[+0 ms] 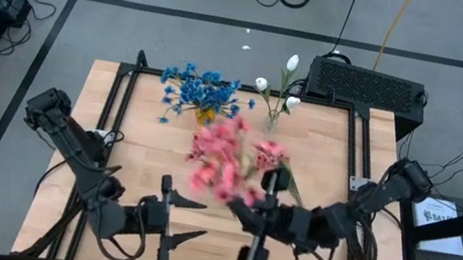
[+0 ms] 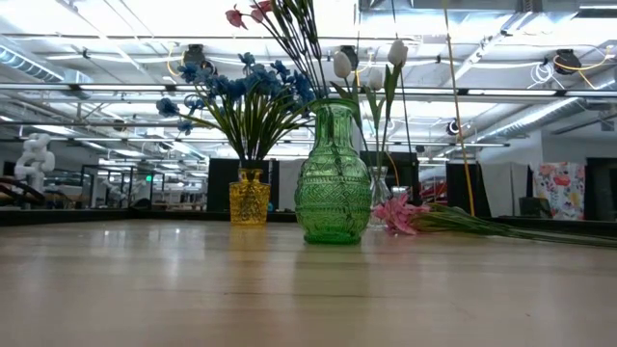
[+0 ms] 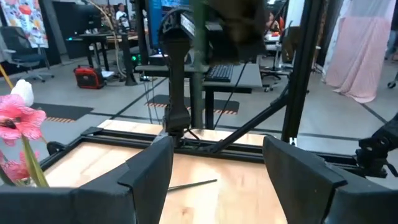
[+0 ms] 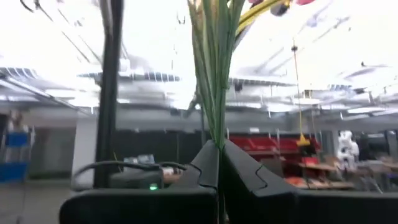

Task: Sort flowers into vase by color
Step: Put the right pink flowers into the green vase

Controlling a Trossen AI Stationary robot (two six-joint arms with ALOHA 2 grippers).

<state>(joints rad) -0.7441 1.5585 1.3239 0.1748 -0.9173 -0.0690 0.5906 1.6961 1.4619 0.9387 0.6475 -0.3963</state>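
Blue flowers (image 1: 198, 91) stand in a yellow vase (image 2: 249, 198), and white flowers (image 1: 279, 86) in a clear vase at the table's far side. A green vase (image 2: 333, 178) stands nearer the middle. My right gripper (image 1: 237, 208) is shut on a bunch of pink flowers (image 1: 218, 161), whose blooms (image 2: 246, 13) show high above the green vase. One more pink flower (image 2: 395, 214) lies on the table beside the green vase, its stem flat on the wood. My left gripper (image 1: 194, 221) hovers open near the front edge, holding nothing. My right gripper pinches a bundle of thin green stems (image 4: 214, 127) between its two shut fingers (image 4: 239, 171). The stems rise straight up from the fingertips toward the pink blooms. Whether the stems' lower ends touch the green vase I cannot tell.
A loose green stem (image 3: 193, 185) lies on the wood ahead of my left gripper. A black metal frame (image 1: 117, 100) runs along the table's edges. A black box (image 1: 368, 85) sits behind the far right corner. Bare wood lies at the table's left.
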